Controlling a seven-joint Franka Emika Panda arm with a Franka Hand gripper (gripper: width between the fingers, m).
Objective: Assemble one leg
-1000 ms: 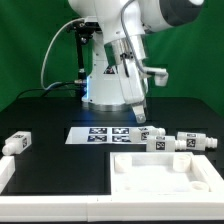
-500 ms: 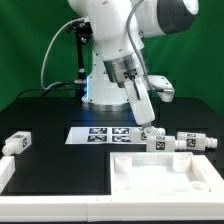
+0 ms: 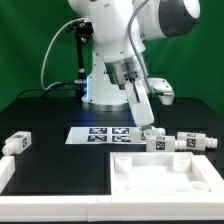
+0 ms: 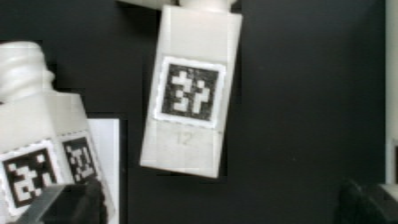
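Several small white legs with black-and-white tags lie on the black table. One leg (image 3: 17, 143) lies at the exterior view's left. Three lie at the right, one (image 3: 157, 139) just below my gripper (image 3: 149, 127) and two others beyond it. In the wrist view one leg (image 4: 192, 95) lies lengthwise with its tag up, and a second leg (image 4: 39, 135) lies beside it. My gripper (image 4: 214, 205) is open and empty. Its dark fingertips (image 4: 54, 205) show at the frame's corners, short of the leg and apart from it.
The large white tray-like part (image 3: 125, 175) with raised rims lies at the front of the table. The marker board (image 3: 100, 133) lies flat in the middle, beside the right-hand legs. The robot base and cables stand behind it.
The arm has turned its wrist and brought the gripper a little lower and to the exterior view's right, over the right-hand legs. The legs have not moved.
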